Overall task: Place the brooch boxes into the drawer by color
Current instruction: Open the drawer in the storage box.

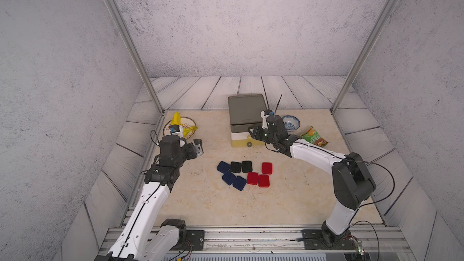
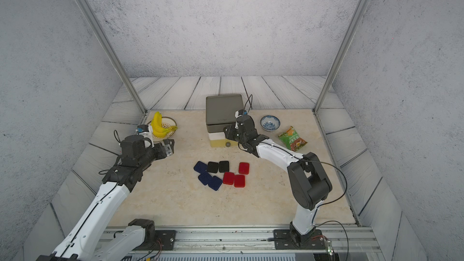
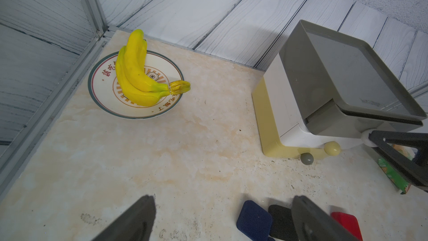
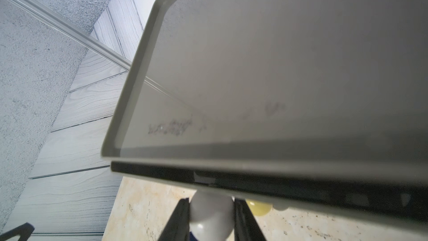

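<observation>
Right wrist: my right claw point(image 4: 212, 201) grips the pale ball knob point(image 4: 210, 220), drawer point(image 4: 278, 66) dead ahead, so I'd pull straight back; left claw point(image 3: 223, 201) hangs open.

1. Drawer cabinet point(image 4: 289, 54): its grey top, with a raised rim, fills most of the view. Faint smudged marks sit near the front edge.
2. Dark band point(image 4: 278, 185) runs just under that front edge.
3. Right gripper point(image 4: 212, 207): both dark fingers point(image 4: 177, 226) sit against a pale ball knob point(image 4: 212, 226), one on each side.
4. Yellow knob point(image 4: 258, 207): just beside one finger, partly hidden.
5. Beige marbled tabletop point(image 4: 143, 205) lies below. Plank-pattern panels point(image 4: 76, 135) stand beyond it.
</observation>
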